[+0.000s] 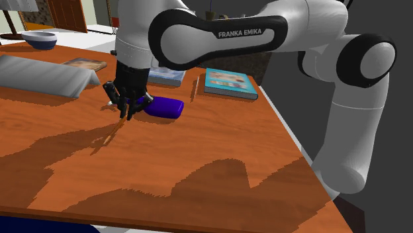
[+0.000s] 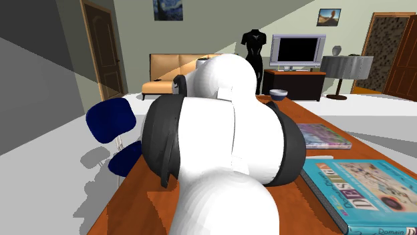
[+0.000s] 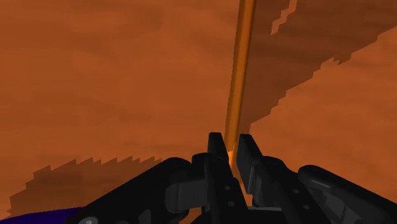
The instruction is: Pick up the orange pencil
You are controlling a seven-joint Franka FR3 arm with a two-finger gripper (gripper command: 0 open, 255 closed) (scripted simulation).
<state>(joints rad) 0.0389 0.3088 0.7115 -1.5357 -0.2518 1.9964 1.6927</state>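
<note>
Between your fingers (image 3: 216,149) you are clamping the orange pencil (image 3: 238,76) across its thin shaft near one end, likely because only that narrow width fits them, just over the surface (image 3: 95,76).

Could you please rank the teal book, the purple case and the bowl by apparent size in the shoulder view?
Largest: teal book. Then purple case and bowl, which look alike; the bowl sits farther away, so unranked.

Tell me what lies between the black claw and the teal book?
In the shoulder view, a rounded dark-blue object lies on the brown wooden table right beside the black claw, then a thin, light stick just before the flat teal book.
</note>
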